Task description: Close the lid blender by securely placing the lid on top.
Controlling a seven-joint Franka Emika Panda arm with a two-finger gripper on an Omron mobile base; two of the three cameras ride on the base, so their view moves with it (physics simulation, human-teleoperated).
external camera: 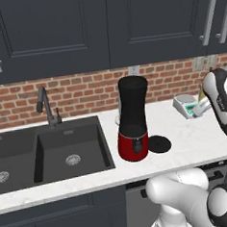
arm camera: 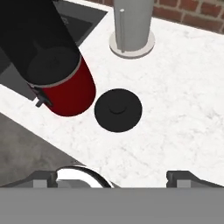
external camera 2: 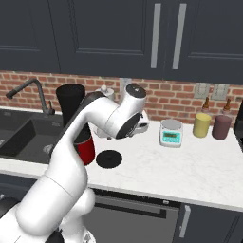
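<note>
The arm [external camera 2: 71,156] is built of thick, rounded glossy white shells, its segments swelling into bulbous housings at each joint. Dark grey to black round caps and rings sit at the joints, one flat dark disc capping the elbow housing and another low on the base segment. The pincer [arm camera: 112,177] ends in two small dark grey blocky fingertips [arm camera: 183,177] set wide apart

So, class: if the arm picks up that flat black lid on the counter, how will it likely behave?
The lid looks thin and rigid, so probably light and stiff. It lies flat on the counter, so it likely slides rather than rolls. Its small centre knob may be the only easy grip.
</note>
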